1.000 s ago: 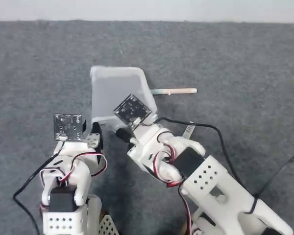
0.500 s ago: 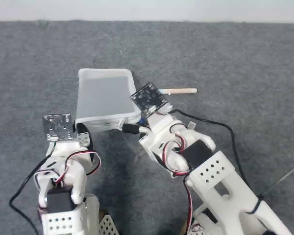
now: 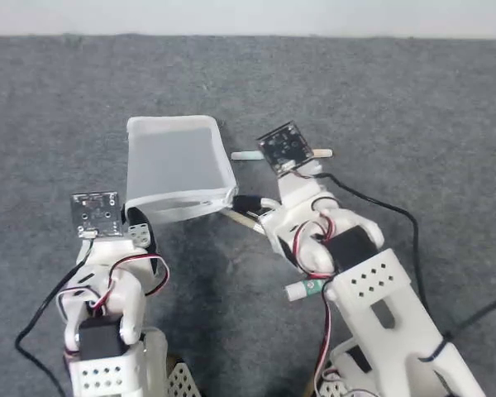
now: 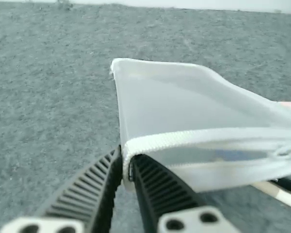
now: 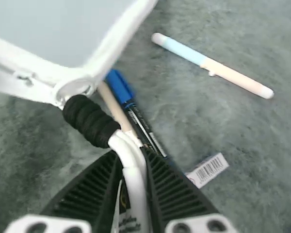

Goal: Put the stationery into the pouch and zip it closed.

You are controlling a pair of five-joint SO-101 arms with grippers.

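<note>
Black ribbed rubber bites on white edging: the left gripper (image 4: 126,159) is clenched on the nearest corner of the pouch (image 4: 184,104). It pinches the rim and holds that end up, so the mouth is turned toward the other arm. The hold looks meant as an anchor, so the bag does not slide when something is pushed at it.

At the opposite end of the mouth, the right gripper (image 5: 131,156) is clamped on the pouch's white cord pull with a black grip sleeve. The pull runs straight out ahead of the fingertips to the pouch's rim, where it is attached at a small white ring (image 5: 72,90).

Just beneath that pull, a blue marker (image 5: 131,109) and a pale stick (image 5: 112,108) lie side by side on the grey mat (image 3: 397,83). Their forward ends are hidden by the pouch's rim, and the views do not settle whether they are in it or merely under it. A barcode label (image 5: 206,170) lies just beside the right gripper's fingers.

Farther ahead of the right gripper and apart from the pouch, a pastel pen (image 5: 211,65) lies flat, not yet collected. On this showing, loading is only partly done and the zip has yet to be drawn.
</note>
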